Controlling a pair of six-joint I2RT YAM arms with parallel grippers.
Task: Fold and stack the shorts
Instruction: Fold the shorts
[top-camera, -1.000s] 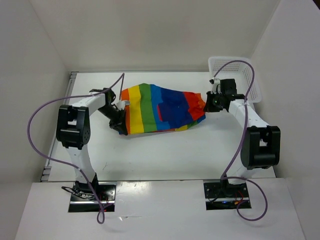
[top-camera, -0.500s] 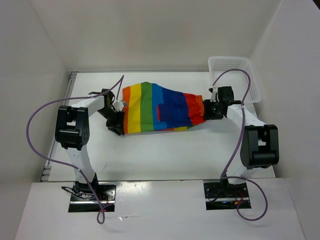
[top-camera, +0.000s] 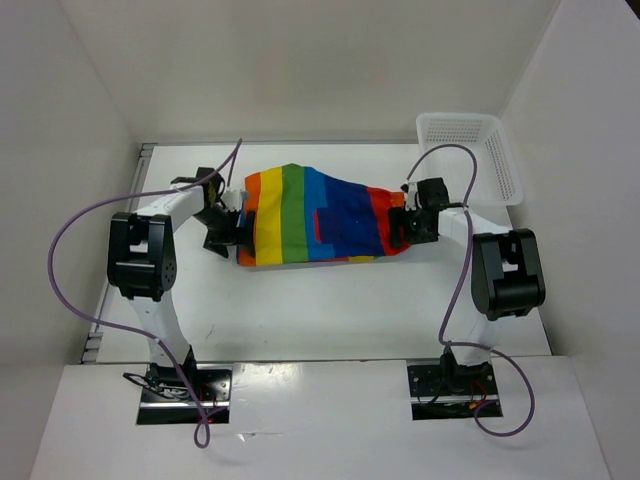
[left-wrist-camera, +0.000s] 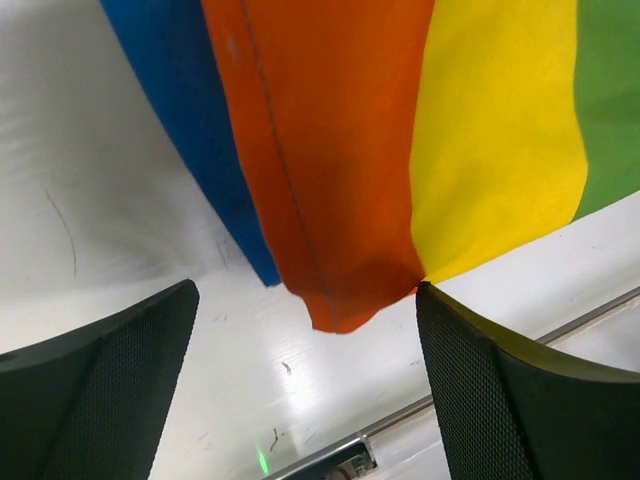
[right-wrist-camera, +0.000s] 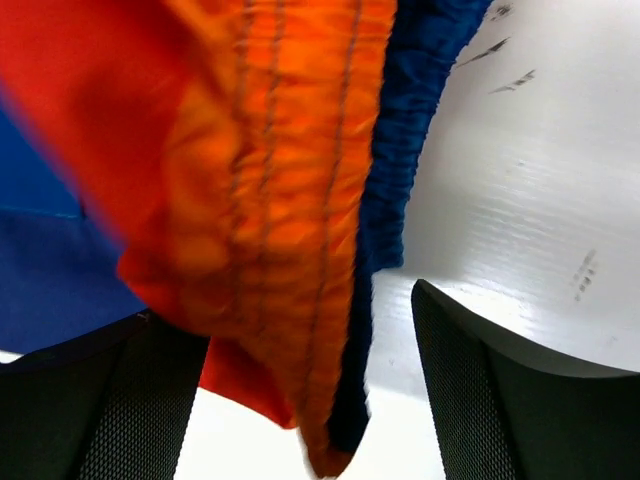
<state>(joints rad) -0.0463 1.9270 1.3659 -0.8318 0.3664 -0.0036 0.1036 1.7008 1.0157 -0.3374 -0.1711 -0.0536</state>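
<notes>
White table (top-camera: 330, 305), glossy, faint scuffs. Plain white back wall (top-camera: 300, 60) behind table, white side panels left (top-camera: 65, 150) and right (top-camera: 590, 160) of table. White ledge (top-camera: 320, 415) at table's near edge. Even diffuse light.

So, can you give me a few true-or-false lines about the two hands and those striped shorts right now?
1. The shorts lie on the table between the two hands. True.
2. The left hand is clamped shut on the shorts. False: it is wide open.
3. The right hand is open. True.
4. The shorts sit in the basket. False: the basket stands apart from them, at the table's far right corner.
</notes>
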